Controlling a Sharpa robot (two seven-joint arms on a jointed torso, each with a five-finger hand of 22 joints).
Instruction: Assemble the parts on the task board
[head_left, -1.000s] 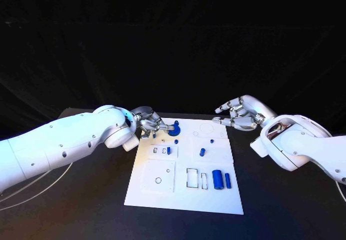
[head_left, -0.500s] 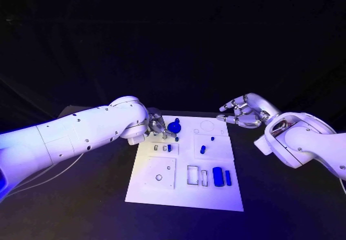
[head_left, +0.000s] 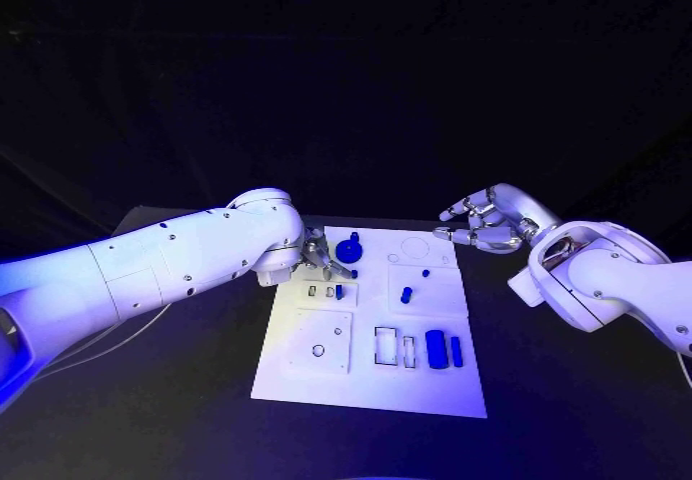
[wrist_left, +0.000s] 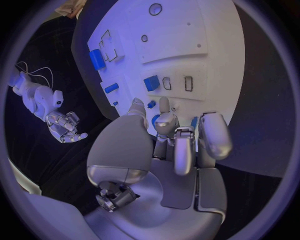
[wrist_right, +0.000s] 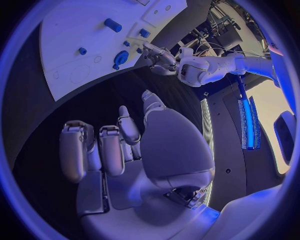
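The left hand is hanging over the far left corner of the task board, its fingers curling down beside a round blue part that is standing there, and I cannot tell if they are gripping anything. More blue parts are lying on the board: a small one near the middle and two long ones side by side near the right edge. The right hand is hovering just beyond the far right corner of the board, over the black table, its fingers half curled and apart and holding nothing.
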